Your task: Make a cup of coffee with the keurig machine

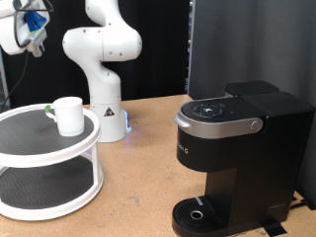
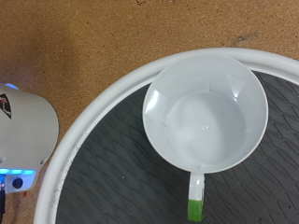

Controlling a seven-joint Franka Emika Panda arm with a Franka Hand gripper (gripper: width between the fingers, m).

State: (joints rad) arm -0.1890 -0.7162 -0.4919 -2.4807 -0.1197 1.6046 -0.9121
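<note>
We could not tell from either view whether the fingers were spread or closed, and nothing was seen held between them; the gripper itself was in shot only in the exterior view, with the arm (image 1: 97,61) rising from its white base and bending off the exterior view's top left. From the wrist view we looked straight down into the empty white cup (image 2: 206,110), which stood on the upper tier of a white two-tier rack (image 1: 39,148), with a green tip on its handle. Across the wooden table (image 1: 138,188), well apart on the exterior view's right, sat the keurig machine (image 1: 232,148), lid down.
</note>
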